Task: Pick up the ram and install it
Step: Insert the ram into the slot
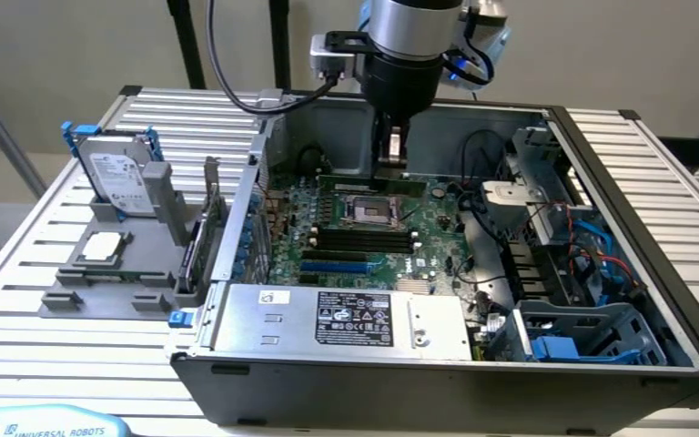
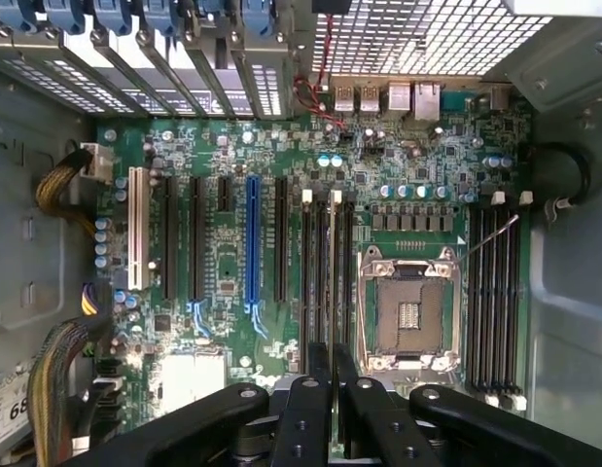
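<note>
The gripper hangs inside the open computer case. Its 2 fingers are pinched narrow on the ram, which lies level at their tips and sticks out to both sides. Below the gripper is the motherboard, with its memory slots and CPU socket.

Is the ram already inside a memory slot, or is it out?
Out. The fingers hold the thin dark green ram stick above the green motherboard; the black memory slots are empty.
</note>
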`<state>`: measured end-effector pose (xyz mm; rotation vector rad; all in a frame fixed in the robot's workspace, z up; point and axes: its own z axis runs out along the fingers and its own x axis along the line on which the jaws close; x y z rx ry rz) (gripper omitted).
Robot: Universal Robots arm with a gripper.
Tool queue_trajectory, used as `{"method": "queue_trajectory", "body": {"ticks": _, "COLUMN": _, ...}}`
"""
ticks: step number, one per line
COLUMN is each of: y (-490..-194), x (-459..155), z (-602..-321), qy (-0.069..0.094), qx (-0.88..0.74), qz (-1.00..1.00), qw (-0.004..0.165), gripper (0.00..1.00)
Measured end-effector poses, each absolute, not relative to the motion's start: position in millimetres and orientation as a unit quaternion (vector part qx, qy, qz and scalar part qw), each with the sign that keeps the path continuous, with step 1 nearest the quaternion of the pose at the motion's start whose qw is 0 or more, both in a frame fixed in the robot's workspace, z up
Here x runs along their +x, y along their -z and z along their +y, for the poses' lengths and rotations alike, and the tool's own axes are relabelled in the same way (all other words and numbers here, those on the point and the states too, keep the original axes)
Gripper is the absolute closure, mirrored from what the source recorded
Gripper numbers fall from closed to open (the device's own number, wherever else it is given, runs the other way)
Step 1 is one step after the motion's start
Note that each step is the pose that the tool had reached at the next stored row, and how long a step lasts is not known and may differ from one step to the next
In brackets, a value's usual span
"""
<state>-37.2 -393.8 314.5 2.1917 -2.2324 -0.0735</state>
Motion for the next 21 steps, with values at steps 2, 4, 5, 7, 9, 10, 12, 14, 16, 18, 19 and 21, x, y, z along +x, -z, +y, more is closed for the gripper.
{"method": "queue_trajectory", "body": {"ticks": 2, "y": -310.9, "x": -37.2, "z": -393.0, "qy": 0.023, "qx": 0.7, "qz": -0.713, "qw": 0.006, "gripper": 0.87}}
{"method": "queue_trajectory", "body": {"ticks": 4, "y": -307.3, "x": -37.1, "z": -392.5, "qy": 0.023, "qx": 0.7, "qz": -0.713, "qw": 0.006, "gripper": 0.87}}
{"method": "queue_trajectory", "body": {"ticks": 5, "y": -305.4, "x": -37.1, "z": -392.3, "qy": 0.023, "qx": 0.7, "qz": -0.713, "qw": 0.006, "gripper": 0.87}}
{"method": "queue_trajectory", "body": {"ticks": 7, "y": -301.8, "x": -37.1, "z": -392.0, "qy": 0.024, "qx": 0.7, "qz": -0.713, "qw": 0.006, "gripper": 0.87}}
{"method": "queue_trajectory", "body": {"ticks": 9, "y": -298.2, "x": -37.2, "z": -391.8, "qy": 0.023, "qx": 0.7, "qz": -0.713, "qw": 0.006, "gripper": 0.87}}
{"method": "queue_trajectory", "body": {"ticks": 10, "y": -296.3, "x": -37.2, "z": -391.7, "qy": 0.023, "qx": 0.7, "qz": -0.713, "qw": 0.006, "gripper": 0.87}}
{"method": "queue_trajectory", "body": {"ticks": 12, "y": -292.7, "x": -37.2, "z": -391.7, "qy": 0.023, "qx": 0.7, "qz": -0.713, "qw": 0.007, "gripper": 0.87}}
{"method": "queue_trajectory", "body": {"ticks": 14, "y": -289.2, "x": -37.2, "z": -391.7, "qy": 0.021, "qx": 0.7, "qz": -0.713, "qw": 0.008, "gripper": 0.87}}
{"method": "queue_trajectory", "body": {"ticks": 16, "y": -286.6, "x": -37.2, "z": -391.7, "qy": 0.018, "qx": 0.7, "qz": -0.714, "qw": 0.009, "gripper": 0.87}}
{"method": "queue_trajectory", "body": {"ticks": 18, "y": -284.5, "x": -37.2, "z": -391.7, "qy": 0.014, "qx": 0.7, "qz": -0.714, "qw": 0.012, "gripper": 0.87}}
{"method": "queue_trajectory", "body": {"ticks": 19, "y": -283.5, "x": -37.2, "z": -391.7, "qy": 0.012, "qx": 0.7, "qz": -0.714, "qw": 0.013, "gripper": 0.87}}
{"method": "queue_trajectory", "body": {"ticks": 21, "y": -281.3, "x": -37.2, "z": -391.7, "qy": 0.008, "qx": 0.7, "qz": -0.714, "qw": 0.015, "gripper": 0.87}}
